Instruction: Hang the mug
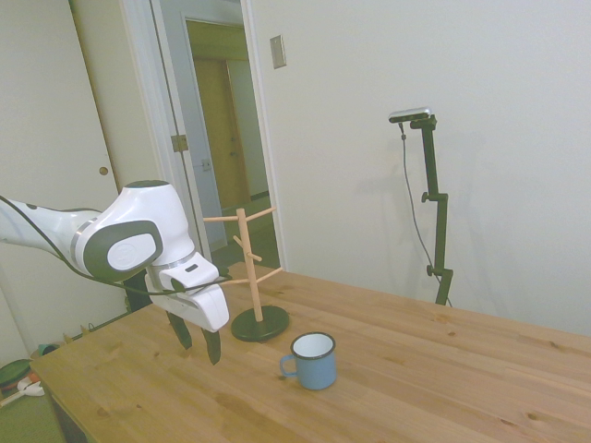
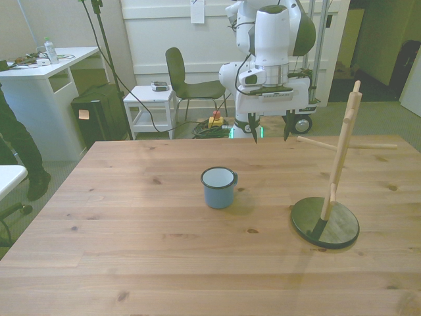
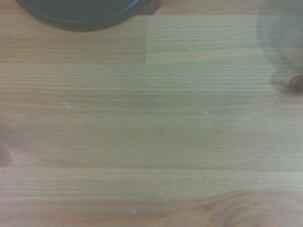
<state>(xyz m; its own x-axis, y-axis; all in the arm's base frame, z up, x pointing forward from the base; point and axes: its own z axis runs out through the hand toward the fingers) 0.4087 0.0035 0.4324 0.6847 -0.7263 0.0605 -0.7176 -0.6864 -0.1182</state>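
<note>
Arm: white Franka arm with grey joint caps (image 1: pixel 125 242), reaching in over the table's far edge in the front view; last link vertical there, wrist bent so the hand points straight down.
Gripper: white two-finger gripper with dark fingers (image 2: pixel 270 127), hanging above the wood, touching nothing; in the side view (image 1: pixel 199 340) tipped slightly, fingertips clear of the surface.
Claw state: fingers spread wide apart, nothing between them.
Fingers: two dark tapered prongs (image 2: pixel 254 128), pointing down.
Mug: small light-blue enamel mug with white inside, dark thin rim and loop handle (image 2: pixel 218 187), upright on the table near the middle, mouth up; handle at about 3 o'clock in the front view, at about 9 o'clock in the side view (image 1: pixel 311 360).
Mug against gripper: at roughly 7 o'clock from the gripper in the front view, well apart.
Rack: light wooden mug tree with slanted pegs on a dark round base (image 2: pixel 327 222), upright, at about 3 o'clock from the mug in the front view, apart from it; all pegs bare.
Rack against gripper: at roughly 4 o'clock from the gripper in the front view; base just beside the gripper in the side view (image 1: pixel 259 322).
Table: pale knotty plank-top wooden table (image 2: pixel 131 263).
Wrist view: blurred wood grain (image 3: pixel 151 132), with an arc of the dark base (image 3: pixel 78 14) at one edge.
</note>
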